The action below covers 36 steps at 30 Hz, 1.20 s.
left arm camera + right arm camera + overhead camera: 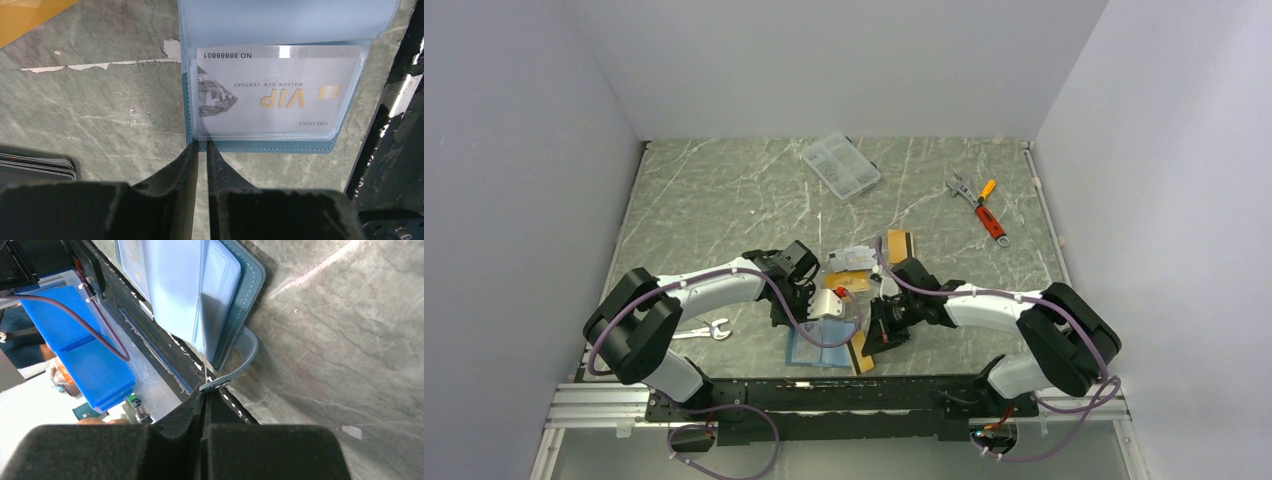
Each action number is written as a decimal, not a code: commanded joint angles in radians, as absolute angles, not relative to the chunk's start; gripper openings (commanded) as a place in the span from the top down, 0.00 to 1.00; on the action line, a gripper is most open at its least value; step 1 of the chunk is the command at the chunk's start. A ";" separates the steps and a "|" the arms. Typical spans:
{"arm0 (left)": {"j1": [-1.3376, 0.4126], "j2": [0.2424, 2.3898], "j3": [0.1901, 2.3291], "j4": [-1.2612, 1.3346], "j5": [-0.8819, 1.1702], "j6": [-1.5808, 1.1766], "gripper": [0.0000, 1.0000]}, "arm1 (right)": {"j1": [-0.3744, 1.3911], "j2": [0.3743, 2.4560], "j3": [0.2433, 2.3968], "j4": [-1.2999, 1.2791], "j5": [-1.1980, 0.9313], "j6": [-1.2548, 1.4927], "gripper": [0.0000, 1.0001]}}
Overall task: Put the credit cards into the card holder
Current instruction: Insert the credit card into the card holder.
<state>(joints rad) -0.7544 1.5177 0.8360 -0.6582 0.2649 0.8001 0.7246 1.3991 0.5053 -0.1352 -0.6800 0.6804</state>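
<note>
card holder (816, 348): lies open and flat on the table (724, 200) at the near edge, between the two arms. Teal cover down, light-blue pockets up.
silver card (280, 90): VIP print, fully seated and square in the clear pocket. I'd count this one as done.
clear leaf (175, 285): the page above that pocket is lifted and curls away, which keeps the pocket exposed.
right gripper (206, 392): clenched on the thin edge of a striped orange card, right by the snap tab (246, 352). Its job looks like bringing that card to the holder.
left gripper (200, 146): jaws nearly together with a slim gap, tips touching the holder's corner at the pocket edge. Can't tell whether it pinches the corner or only rests there. Likely it pins the holder still.
loose cards: orange card (899, 245) and grey card (849, 258) lie just beyond the holder. The striped orange card (861, 350) is at the holder's right edge, held by the right gripper. A thin grey stack (35, 167) is beside the left fingers, probably cards, not confirmed.
progress: partial, several cards are outside the holder.
next: the right arm has to slide its card into the holder. Flat cards on stone are hard to get under.
risk: if the leaf slips from the right jaws, the pocket gets covered.
clutter: compartment box (841, 165) and wrench (961, 185) sit on the far side, well apart from the work.
</note>
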 commanded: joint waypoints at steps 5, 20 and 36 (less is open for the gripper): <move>-0.757 1.534 0.849 -0.689 0.255 0.818 0.84 | 0.729 1.434 0.553 -0.070 -0.700 0.672 1.00; -0.758 1.533 0.854 -0.700 0.248 0.826 0.85 | 0.751 1.514 0.624 -0.008 -0.745 0.678 1.00; -0.753 1.510 0.892 -0.737 0.271 0.824 0.87 | 0.743 1.416 0.551 -0.107 -0.662 0.666 1.00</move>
<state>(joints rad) -0.7544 1.5185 0.8471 -0.6842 0.2630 0.8093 0.7479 1.5146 0.5606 -0.0559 -0.7097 0.6834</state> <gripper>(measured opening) 0.136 0.009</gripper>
